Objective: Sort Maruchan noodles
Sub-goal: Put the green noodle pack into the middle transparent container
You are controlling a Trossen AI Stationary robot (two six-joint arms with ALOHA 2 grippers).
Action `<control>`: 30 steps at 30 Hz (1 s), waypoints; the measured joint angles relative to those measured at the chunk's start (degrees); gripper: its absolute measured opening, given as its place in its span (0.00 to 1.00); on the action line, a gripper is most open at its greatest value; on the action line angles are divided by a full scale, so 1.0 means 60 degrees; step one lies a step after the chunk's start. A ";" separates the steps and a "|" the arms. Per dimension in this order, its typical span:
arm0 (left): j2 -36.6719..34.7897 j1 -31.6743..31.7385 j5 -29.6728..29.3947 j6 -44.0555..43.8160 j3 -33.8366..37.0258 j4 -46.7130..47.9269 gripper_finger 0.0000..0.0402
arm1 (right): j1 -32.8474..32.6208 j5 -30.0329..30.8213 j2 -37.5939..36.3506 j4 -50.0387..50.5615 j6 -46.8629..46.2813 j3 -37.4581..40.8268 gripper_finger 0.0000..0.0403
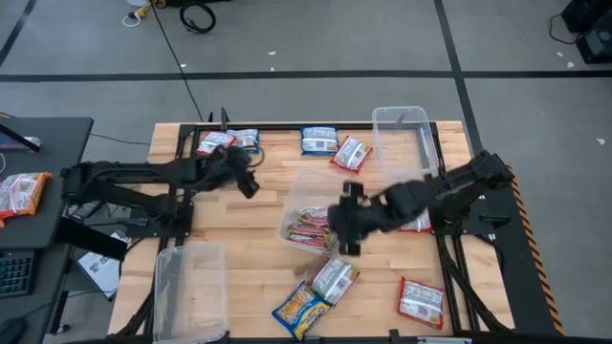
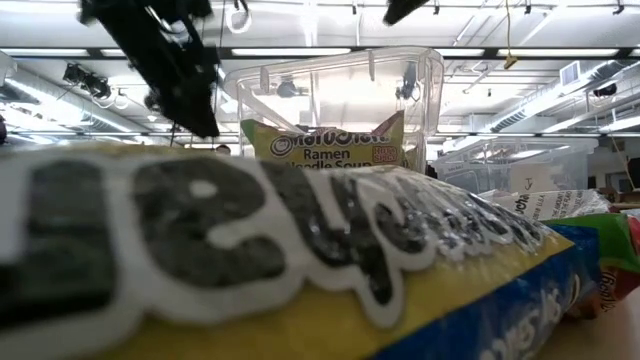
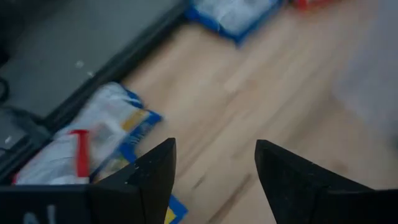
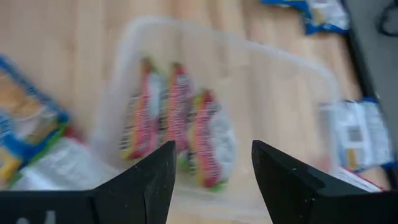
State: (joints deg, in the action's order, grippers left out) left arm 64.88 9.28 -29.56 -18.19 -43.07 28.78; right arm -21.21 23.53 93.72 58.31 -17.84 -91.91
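Overhead, the right gripper [image 1: 344, 227] hangs spread wide and empty over a clear tub [image 1: 298, 196] at mid-table — three silvery packets [image 4: 177, 118] lie inside. The left gripper [image 1: 247, 183] (also wide, holding nothing) hovers near two packets [image 1: 228, 142] at the table's far edge.

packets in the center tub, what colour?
Silvery with pink-red and green bands; three packets stand side by side in the clear tub. Right wrist view shows it best.

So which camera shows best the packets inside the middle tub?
The right wrist view: the silvery packets stand on edge in the clear tub, seen between open jaws. The high view shows them small; the low view one packet; the left wrist none.
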 joint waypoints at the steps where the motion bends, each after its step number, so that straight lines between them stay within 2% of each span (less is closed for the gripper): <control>1: 0.0326 0.0022 0.0473 0.0393 0.0000 -0.0178 0.55 | -0.0254 0.0014 -0.0024 0.0001 -0.0101 0.0130 0.53; 4: 0.1136 -0.0481 0.1583 0.1092 0.0000 -0.0719 0.55 | -0.0896 0.0042 -0.0050 0.0220 -0.0549 0.0418 0.53; 6: 0.1436 -0.1093 0.1517 0.1080 0.0000 -0.0672 0.55 | -0.1266 0.0070 -0.0067 0.0525 -0.0931 0.0524 0.53; 11: 0.1428 -0.2634 0.0594 0.0490 0.0000 -0.0033 0.55 | -0.2122 -0.0083 -0.0122 0.1641 -0.1709 0.0556 0.53; 16: 0.1301 -0.3587 0.0788 0.0309 0.0000 0.0330 0.55 | -0.2793 -0.1325 -0.0121 0.2144 -0.3040 0.0671 0.53; 19: 0.1298 -0.3885 0.1217 0.0301 0.0000 0.0264 0.55 | -0.3111 -0.1653 -0.0111 0.2075 -0.3866 0.0909 0.53; 23: 0.1298 -0.4185 0.1588 0.0072 -0.0004 0.0023 0.55 | -0.3372 -0.1757 -0.0104 0.1172 -0.4169 0.1527 0.53; 26: 0.1298 -0.4470 0.1602 -0.0055 -0.0004 0.0155 0.55 | -0.3466 -0.1434 -0.0104 -0.0248 -0.3586 0.2212 0.53; 30: 0.1142 -0.4556 0.0731 -0.0620 -0.0007 0.1143 0.55 | -0.3479 -0.1366 -0.0100 -0.2046 -0.2764 0.3087 0.53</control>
State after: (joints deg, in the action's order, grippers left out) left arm 71.73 -18.05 -25.17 -21.91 -43.11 35.63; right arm -42.09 15.33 93.12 46.04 -34.42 -73.39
